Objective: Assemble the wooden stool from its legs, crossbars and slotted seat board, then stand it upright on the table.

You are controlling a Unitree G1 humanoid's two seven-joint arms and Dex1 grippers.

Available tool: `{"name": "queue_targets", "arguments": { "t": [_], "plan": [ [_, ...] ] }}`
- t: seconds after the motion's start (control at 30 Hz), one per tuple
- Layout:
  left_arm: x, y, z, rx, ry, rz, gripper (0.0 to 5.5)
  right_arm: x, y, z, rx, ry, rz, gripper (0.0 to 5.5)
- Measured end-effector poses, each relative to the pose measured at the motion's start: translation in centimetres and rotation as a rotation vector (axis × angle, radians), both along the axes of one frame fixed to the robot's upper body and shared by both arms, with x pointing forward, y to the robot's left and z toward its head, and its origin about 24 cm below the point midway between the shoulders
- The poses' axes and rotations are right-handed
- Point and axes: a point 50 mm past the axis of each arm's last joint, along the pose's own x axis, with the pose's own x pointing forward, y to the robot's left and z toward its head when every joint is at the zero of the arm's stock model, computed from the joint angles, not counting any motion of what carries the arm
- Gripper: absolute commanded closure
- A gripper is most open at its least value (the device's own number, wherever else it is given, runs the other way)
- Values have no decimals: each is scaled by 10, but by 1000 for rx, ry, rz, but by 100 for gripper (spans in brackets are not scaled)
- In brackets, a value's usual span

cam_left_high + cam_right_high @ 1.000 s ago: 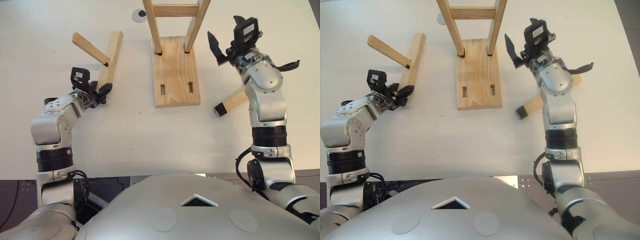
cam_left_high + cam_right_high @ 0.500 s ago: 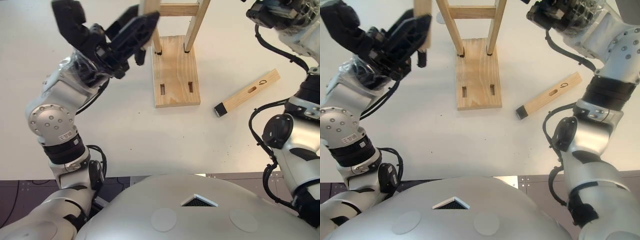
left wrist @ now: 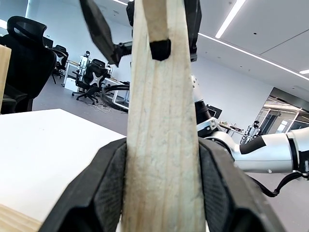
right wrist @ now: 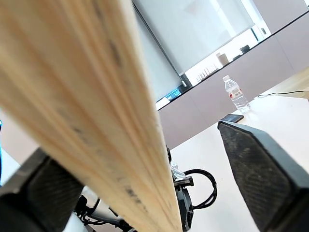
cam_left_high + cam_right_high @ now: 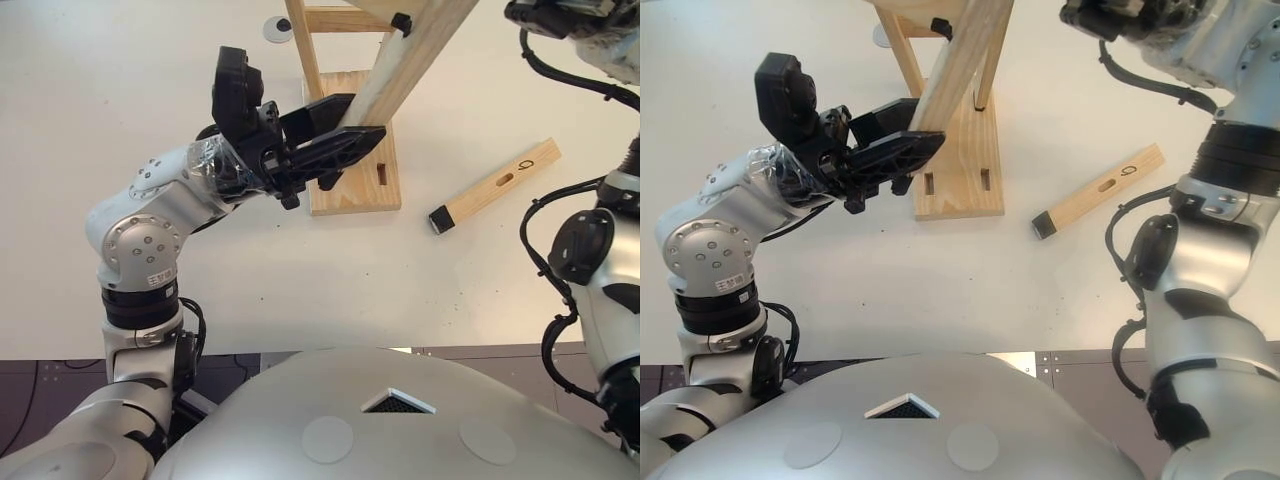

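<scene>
The slotted seat board [image 5: 350, 192] lies flat on the white table, and a frame of two legs and a crossbar [image 5: 306, 60] stands in its far slots. My left gripper [image 5: 355, 120] is shut on the lower end of another wooden leg [image 5: 415, 55]. That leg slants up over the board and has a crossbar [image 3: 155, 17] joined about halfway along it. My right gripper [image 4: 154, 186] is open, raised high at the right, with its fingers [image 4: 260, 174] on either side of the leg's upper end. A loose leg [image 5: 497, 186] lies right of the board.
A small grey disc [image 5: 278, 30] sits on the table behind the board, left of the standing frame. The table's front edge [image 5: 300, 352] runs just before my body. Bare tabletop spreads to the left and in front of the board.
My left gripper has carried the leg with its crossbar from the left of the table up and over the seat board. My right gripper has risen to the leg's upper end.
</scene>
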Motion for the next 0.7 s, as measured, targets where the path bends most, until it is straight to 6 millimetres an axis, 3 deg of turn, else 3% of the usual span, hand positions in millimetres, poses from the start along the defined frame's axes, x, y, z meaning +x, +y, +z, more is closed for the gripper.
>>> {"name": "queue_targets", "arguments": {
  "t": [0.3,0.37,0.6,0.7],
  "plan": [
    [3,3,-8,26,7,37,351,2,0,-1,-3,-23,-10,337],
    [6,1,-12,33,7,47,351,4,0,-2,-14,-31,-30,339],
    [21,4,-27,92,53,159,215,7,1,-9,-92,-106,-129,339],
    [26,8,-31,120,64,210,208,7,3,-13,-127,-149,-148,339]
  ]
}}
